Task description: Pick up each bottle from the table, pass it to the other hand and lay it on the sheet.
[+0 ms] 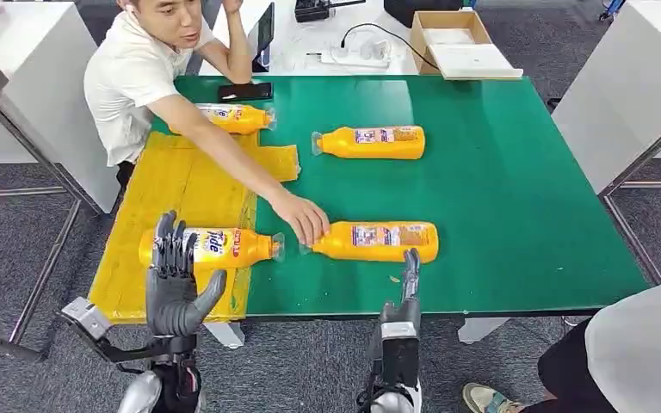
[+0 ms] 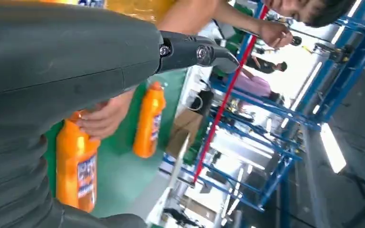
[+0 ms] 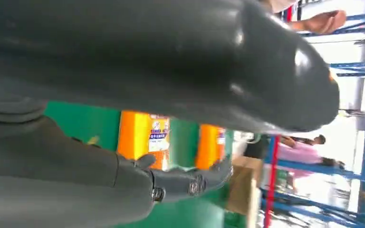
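Note:
Four orange bottles lie on their sides on the green table [image 1: 516,198]. Two lie on the yellow sheet [image 1: 181,185]: one at the back [image 1: 234,118] and one at the front [image 1: 215,248]. My left hand [image 1: 175,282] stands open with fingers up, just in front of that front bottle and holding nothing. A third bottle [image 1: 374,142] lies mid-table. The near bottle [image 1: 383,241] lies on the green, and a person's hand [image 1: 301,219] touches its cap end. My right hand [image 1: 403,314] is open at the table's front edge, below this bottle [image 3: 145,137].
A person sits at the table's back left, one arm reaching across the sheet. Another person stands at the lower right corner [image 1: 637,353]. A black phone [image 1: 244,91] lies at the back edge. A cardboard box [image 1: 456,39] and cables sit on the white table behind.

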